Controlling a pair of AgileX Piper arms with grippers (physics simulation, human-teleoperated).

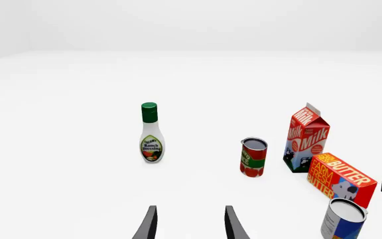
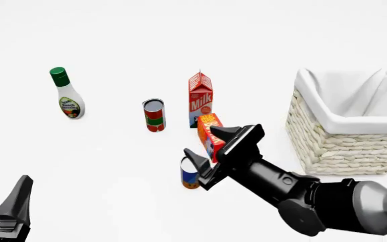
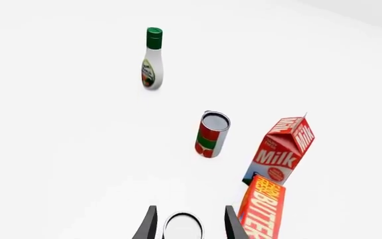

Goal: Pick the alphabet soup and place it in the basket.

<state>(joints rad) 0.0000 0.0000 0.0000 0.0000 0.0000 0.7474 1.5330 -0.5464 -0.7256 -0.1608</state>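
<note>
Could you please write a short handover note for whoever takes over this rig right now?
Right gripper: open, above the alphabet soup, fingers either side of its top in the right wrist view; not gripping yet.
Left gripper: open, holding nothing, at the near left, away from the items.
Alphabet soup: upright on the table, next to the butter box, with the milk carton and the red and green can beyond.
Basket: to the right; nothing visible inside it.
Done: right arm lined up over the can.
Left: lower, close on the can, lift, carry it right, release it in the basket.
</note>
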